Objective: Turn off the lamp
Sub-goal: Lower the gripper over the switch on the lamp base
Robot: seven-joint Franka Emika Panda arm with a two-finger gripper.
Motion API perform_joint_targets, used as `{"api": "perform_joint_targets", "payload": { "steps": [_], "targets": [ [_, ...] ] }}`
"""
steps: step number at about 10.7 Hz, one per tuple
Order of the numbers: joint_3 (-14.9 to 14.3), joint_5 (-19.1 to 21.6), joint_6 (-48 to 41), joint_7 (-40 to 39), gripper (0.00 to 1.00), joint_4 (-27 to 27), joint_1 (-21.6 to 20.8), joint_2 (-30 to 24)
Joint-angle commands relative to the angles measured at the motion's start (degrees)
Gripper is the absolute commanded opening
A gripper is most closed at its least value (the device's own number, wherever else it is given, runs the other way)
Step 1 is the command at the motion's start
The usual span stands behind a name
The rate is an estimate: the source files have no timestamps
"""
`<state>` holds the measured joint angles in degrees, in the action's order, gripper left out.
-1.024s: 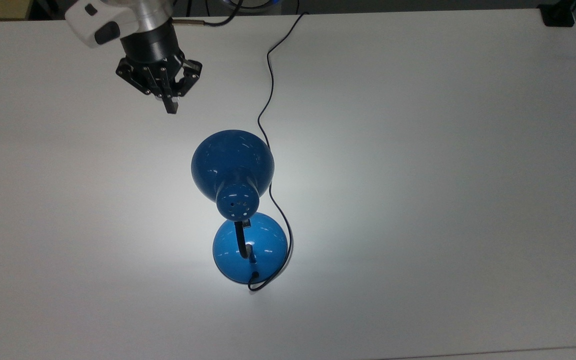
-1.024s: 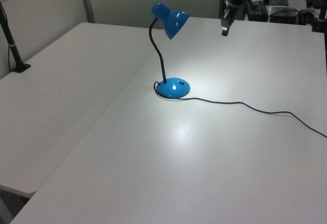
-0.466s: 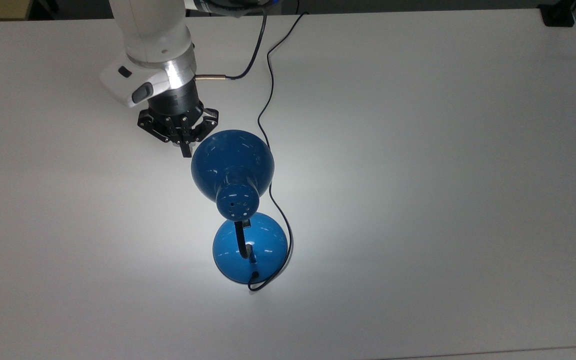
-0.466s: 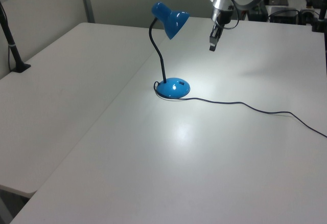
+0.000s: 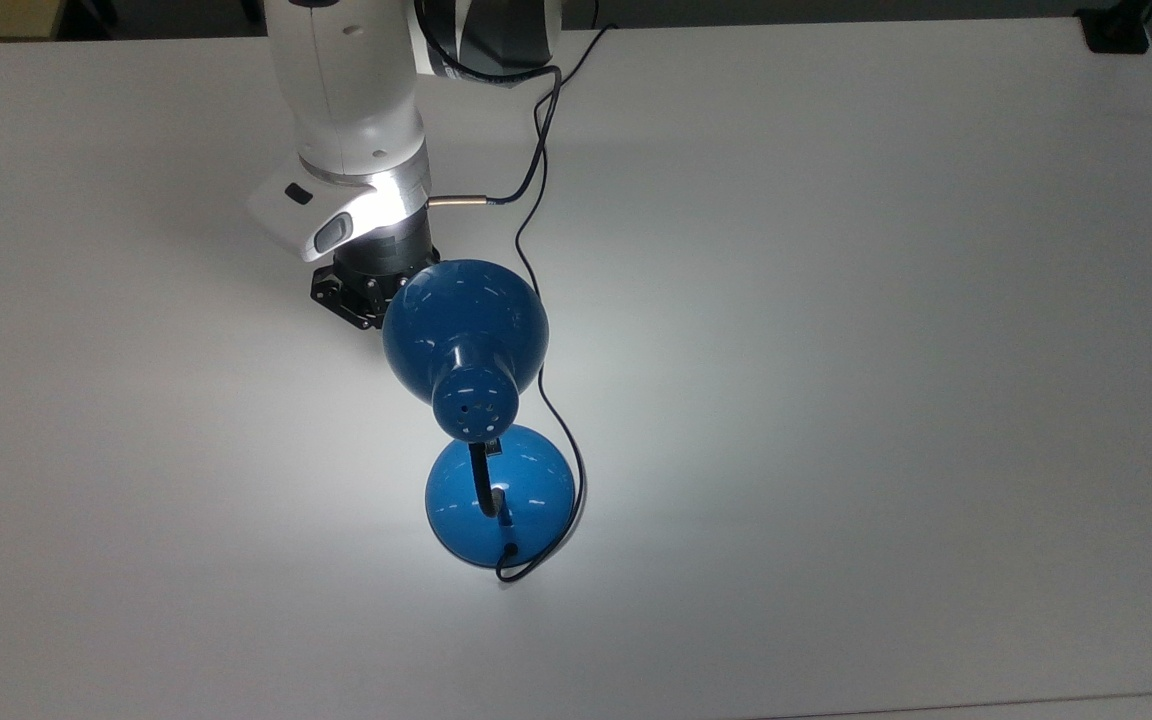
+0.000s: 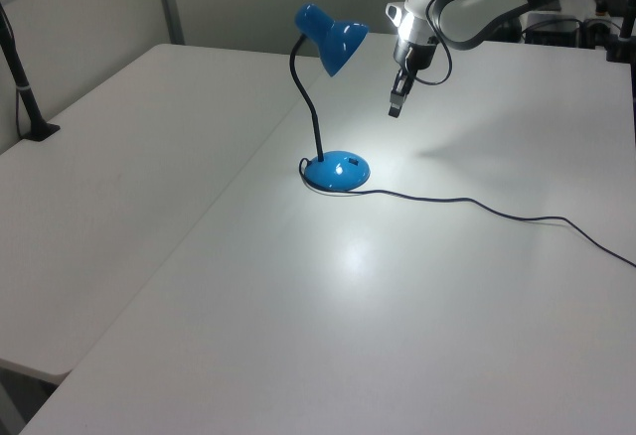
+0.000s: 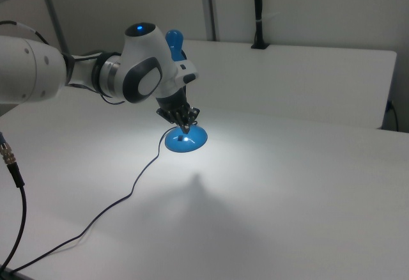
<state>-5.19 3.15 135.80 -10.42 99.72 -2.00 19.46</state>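
Observation:
The blue lamp stands lit in the middle of the white table, throwing a bright pool of light around its round base point(image 5: 501, 495). Its dome shade point(image 5: 466, 320) hangs on a black bent neck point(image 6: 308, 107). My gripper point(image 6: 396, 107) hovers above the table at the left view's right of the shade and below its rim, fingers shut on nothing. In the top view the shade covers the fingertips and the gripper's black body point(image 5: 351, 293) shows at the shade's upper left edge. In the right view the gripper point(image 7: 186, 125) hangs just in front of the lamp's base point(image 7: 189, 140).
The lamp's thin black cord point(image 5: 534, 180) runs from the base past the arm to the top view's upper edge. A black post with a clamp point(image 6: 25, 87) stands at the left view's left table edge. A black block point(image 5: 1116, 30) sits at the top view's upper right corner.
The arm has swung in from the top view's upper left toward the lamp and come lower. The fingertips now lie under the shade's rim. The lamp has stayed lit and still.

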Motion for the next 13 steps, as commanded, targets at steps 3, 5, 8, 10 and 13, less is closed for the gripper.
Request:
{"api": "perform_joint_targets", "payload": {
  "steps": [3, 5, 8, 10, 13],
  "targets": [
    [0.71, 0.01, 12.82, -1.27, 0.00, 0.47, -0.72, 4.62],
    [1.32, -0.07, 12.82, -2.49, 0.00, 0.56, -0.72, 5.59],
    [1.85, -0.25, 12.82, -2.85, 0.00, 0.56, -1.60, 5.86],
    [1.85, -0.77, 12.82, -2.85, 0.00, 0.39, -2.04, 6.99],
    [1.85, -0.86, 13.96, -2.85, 0.00, -0.05, -2.39, 8.84]
  ]
}}
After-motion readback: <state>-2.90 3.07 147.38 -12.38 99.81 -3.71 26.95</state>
